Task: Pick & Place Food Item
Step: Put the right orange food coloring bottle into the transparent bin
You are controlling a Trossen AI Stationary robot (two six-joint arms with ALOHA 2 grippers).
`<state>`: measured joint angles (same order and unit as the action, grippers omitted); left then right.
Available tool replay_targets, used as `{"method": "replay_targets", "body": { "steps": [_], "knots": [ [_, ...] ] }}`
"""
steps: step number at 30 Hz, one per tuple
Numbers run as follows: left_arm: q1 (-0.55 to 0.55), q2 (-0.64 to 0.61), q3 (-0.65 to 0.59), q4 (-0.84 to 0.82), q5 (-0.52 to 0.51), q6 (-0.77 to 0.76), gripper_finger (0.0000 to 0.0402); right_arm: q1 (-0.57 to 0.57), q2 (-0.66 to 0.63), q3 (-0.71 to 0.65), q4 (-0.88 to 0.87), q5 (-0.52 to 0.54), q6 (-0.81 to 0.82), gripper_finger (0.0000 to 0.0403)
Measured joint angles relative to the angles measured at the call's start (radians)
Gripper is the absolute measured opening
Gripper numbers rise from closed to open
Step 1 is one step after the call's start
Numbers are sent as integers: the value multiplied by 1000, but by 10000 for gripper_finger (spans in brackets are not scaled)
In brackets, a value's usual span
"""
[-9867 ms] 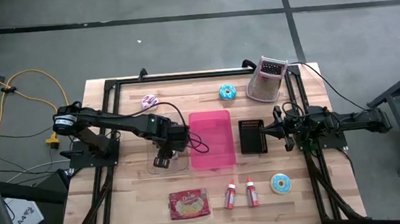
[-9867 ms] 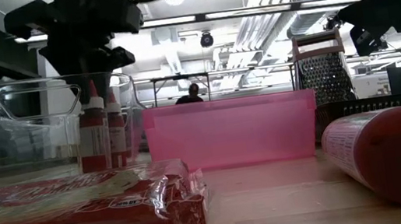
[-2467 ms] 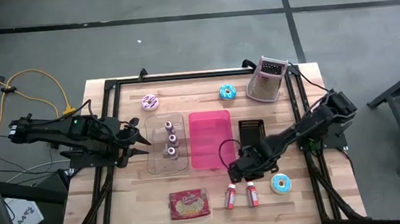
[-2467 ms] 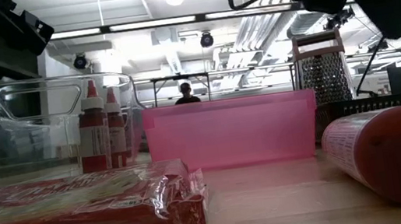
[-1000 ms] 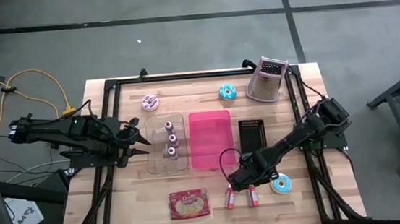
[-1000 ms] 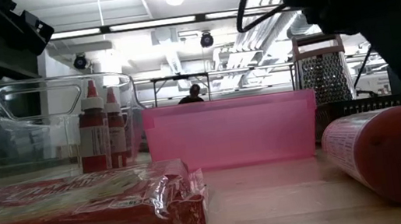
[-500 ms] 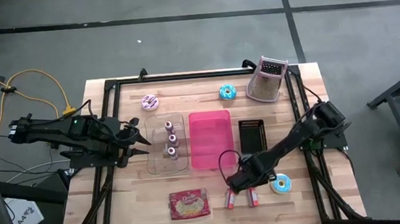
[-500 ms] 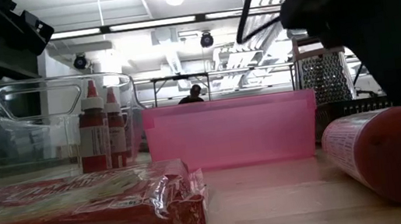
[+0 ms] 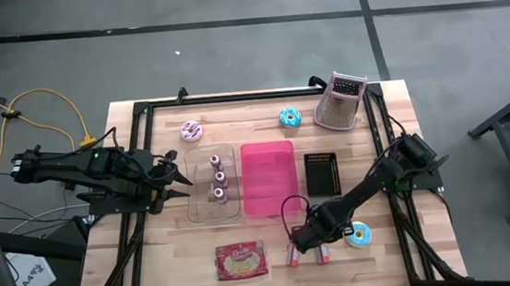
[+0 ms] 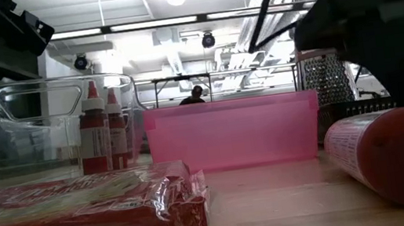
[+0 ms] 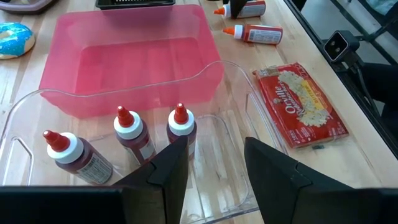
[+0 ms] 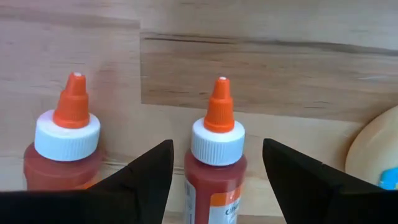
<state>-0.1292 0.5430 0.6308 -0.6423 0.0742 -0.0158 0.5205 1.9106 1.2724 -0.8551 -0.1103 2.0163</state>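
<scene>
My right pincer [image 12: 214,180] hangs partly open over a sauce bottle [image 12: 216,158] lying on the table [image 9: 274,257], its cap between my fingers. Its twin bottle [image 12: 67,146] lies just beside it; I judge a skewed closing could knock that one or roll mine away. Both bottles' bodies are cut off. Farther off, my left pincer [image 11: 214,168] waits open beside the clear bin [image 9: 197,204], its three bottles upright.
</scene>
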Motion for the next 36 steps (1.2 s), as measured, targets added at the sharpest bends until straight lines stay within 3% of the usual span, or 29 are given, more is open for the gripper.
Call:
{"method": "replay_targets", "body": {
  "steps": [20,36],
  "knots": [
    [0,0,0,0,0,0,152,1,10,0,-6,30,23,233],
    [0,0,0,0,0,0,152,1,10,0,-11,33,23,134]
  ]
}}
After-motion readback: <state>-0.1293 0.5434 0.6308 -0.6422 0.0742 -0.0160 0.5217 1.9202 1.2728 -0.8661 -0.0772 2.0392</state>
